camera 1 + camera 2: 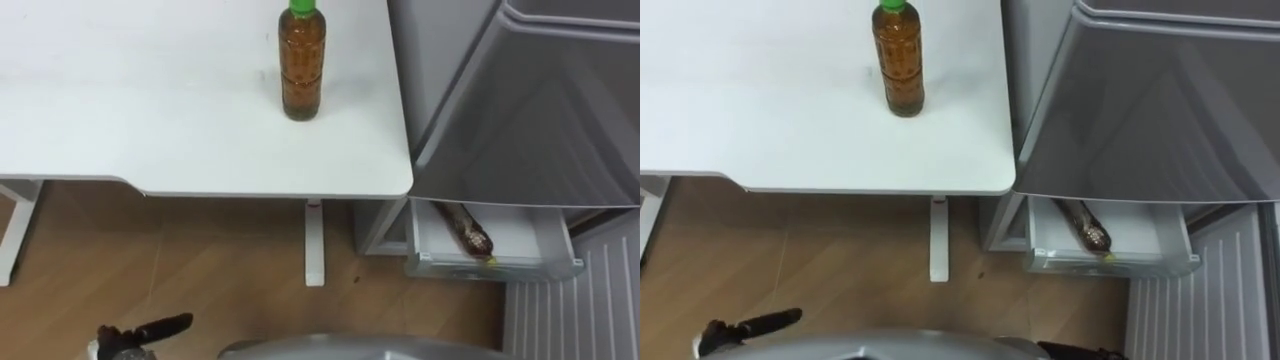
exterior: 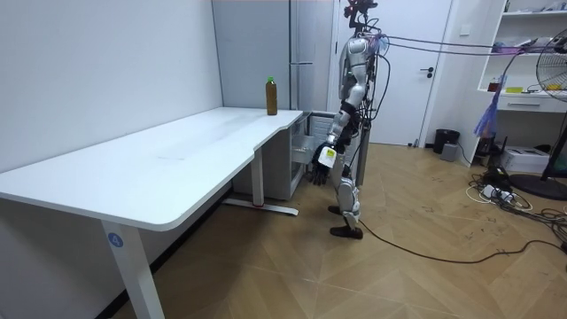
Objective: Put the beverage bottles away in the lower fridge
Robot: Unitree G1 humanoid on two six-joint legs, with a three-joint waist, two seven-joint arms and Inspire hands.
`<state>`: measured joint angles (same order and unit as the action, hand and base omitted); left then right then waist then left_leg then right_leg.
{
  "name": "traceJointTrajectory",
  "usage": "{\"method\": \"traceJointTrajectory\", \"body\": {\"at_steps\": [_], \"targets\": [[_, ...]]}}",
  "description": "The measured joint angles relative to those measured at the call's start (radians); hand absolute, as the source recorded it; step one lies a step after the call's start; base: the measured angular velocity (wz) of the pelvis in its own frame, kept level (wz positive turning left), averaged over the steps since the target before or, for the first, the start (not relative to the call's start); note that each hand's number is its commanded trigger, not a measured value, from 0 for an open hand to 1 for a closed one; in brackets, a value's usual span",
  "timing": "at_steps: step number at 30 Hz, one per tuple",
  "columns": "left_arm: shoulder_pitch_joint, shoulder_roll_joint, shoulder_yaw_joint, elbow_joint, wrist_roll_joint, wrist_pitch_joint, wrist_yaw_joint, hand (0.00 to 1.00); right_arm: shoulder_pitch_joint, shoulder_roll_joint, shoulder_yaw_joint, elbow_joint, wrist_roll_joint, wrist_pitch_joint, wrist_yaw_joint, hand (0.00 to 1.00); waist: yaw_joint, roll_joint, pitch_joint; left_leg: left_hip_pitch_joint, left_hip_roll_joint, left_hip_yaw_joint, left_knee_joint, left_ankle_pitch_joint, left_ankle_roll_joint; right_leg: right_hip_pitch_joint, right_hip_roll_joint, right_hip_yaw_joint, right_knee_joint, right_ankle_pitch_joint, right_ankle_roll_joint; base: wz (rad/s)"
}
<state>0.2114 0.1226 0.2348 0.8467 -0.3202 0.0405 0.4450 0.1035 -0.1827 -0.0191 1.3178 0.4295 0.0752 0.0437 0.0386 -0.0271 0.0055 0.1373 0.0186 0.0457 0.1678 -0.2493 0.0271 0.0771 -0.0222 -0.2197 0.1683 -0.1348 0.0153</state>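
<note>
A brown drink bottle with a green cap (image 1: 301, 62) (image 1: 898, 58) (image 2: 271, 96) stands upright near the right end of the white table (image 1: 150, 120). A second bottle (image 1: 466, 230) (image 1: 1085, 229) lies in the pulled-out lower fridge drawer (image 1: 500, 268), below the grey fridge front (image 1: 530, 110). My left hand (image 1: 145, 332) (image 1: 745, 331) hangs low at the lower left, over the floor, fingers straight and empty, far from both bottles. A dark sliver of my right hand (image 1: 1080, 352) shows at the bottom edge. I stand facing the fridge at the table's end.
The table's white leg (image 1: 314, 245) stands on the wood floor (image 1: 200, 270) to the left of the fridge drawer. A ribbed white panel (image 1: 590, 305) lies at the lower right beside the drawer. In the room view a fan and cables sit behind me.
</note>
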Motion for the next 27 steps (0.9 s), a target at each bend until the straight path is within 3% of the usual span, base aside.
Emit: {"method": "traceJointTrajectory", "body": {"at_steps": [8,13,17,21,27], "targets": [[0.03,-0.011,0.026,-0.301,0.01,-0.092,0.238,0.0,0.01,0.008,-0.004,-0.001,-0.013,-0.021,-0.009,0.0,-0.004,0.008,-0.0096,0.015,-0.001,-0.008,0.0,0.0,0.0,0.013,0.001,0.0,0.001,-0.001,0.0,0.01],[0.033,-0.009,0.026,-0.435,0.092,-0.12,0.343,0.0,0.014,0.008,-0.002,-0.006,-0.056,-0.036,-0.009,0.0,-0.002,0.01,-0.0095,0.022,-0.002,-0.025,-0.001,0.0,0.0,0.023,0.003,-0.001,0.0,-0.001,-0.001,0.0],[0.035,-0.002,0.026,-0.565,0.098,-0.171,0.393,0.0,0.012,0.008,0.0,-0.006,-0.067,-0.056,-0.005,0.0,0.002,0.011,-0.0089,0.023,-0.004,-0.031,0.0,0.0,-0.001,0.023,0.003,-0.001,0.0,-0.005,-0.005,0.0],[0.046,0.002,0.028,-0.682,0.122,-0.179,0.434,0.0,0.015,0.009,-0.001,0.008,-0.068,-0.063,0.004,0.0,0.002,0.006,-0.0092,0.024,-0.009,-0.052,0.0,0.0,0.0,0.02,0.002,-0.001,0.001,-0.011,-0.005,0.0],[0.043,0.005,0.034,-0.872,0.308,-0.183,0.448,0.0,0.027,0.008,-0.004,0.025,-0.083,-0.066,-0.001,0.0,0.001,0.006,-0.009,0.024,-0.011,-0.078,0.0,0.0,0.0,0.02,0.004,-0.006,0.0,-0.013,-0.006,0.0]]}}
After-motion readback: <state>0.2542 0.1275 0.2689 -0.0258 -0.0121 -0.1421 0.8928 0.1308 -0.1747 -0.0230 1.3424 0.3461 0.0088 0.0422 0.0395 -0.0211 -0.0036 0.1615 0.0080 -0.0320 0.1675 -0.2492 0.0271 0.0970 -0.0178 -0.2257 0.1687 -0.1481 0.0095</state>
